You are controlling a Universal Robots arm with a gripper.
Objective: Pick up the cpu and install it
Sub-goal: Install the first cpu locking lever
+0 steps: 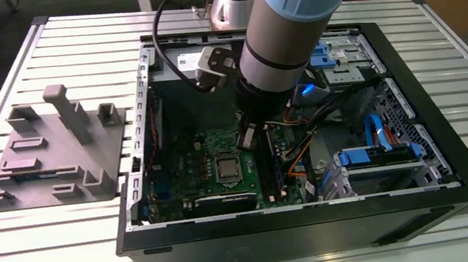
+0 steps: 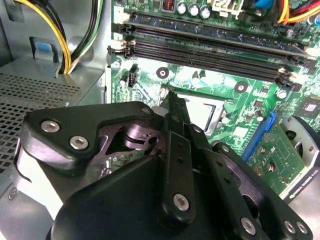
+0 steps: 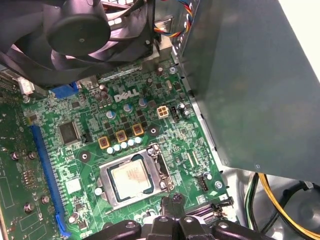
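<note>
Silver-grey metal marks the one cpu (image 3: pixel 131 178) you have here; in the first wrist view it lies flat inside its socket frame (image 3: pixel 135 181) on the green motherboard (image 3: pixel 80 150), and in the exterior view you can make it out as a small pale square (image 1: pixel 228 167) near the board's middle. Your single gripper (image 3: pixel 172 200) hangs just above the board beside the socket, its fingers (image 2: pixel 176 115) drawn together with nothing between them. In the second wrist view the gripper's black linkage covers most of the socket, so you see just a bright corner of it. You can see several long black memory slots (image 2: pixel 210 50) there, with their end latches in view. One fan (image 3: pixel 80 30) is partly cropped in the first wrist view. On the slatted tabletop (image 1: pixel 54 257), one grey fixture tray (image 1: pixel 51 152) sits at the exterior view's left of the open computer case (image 1: pixel 316 227).
</note>
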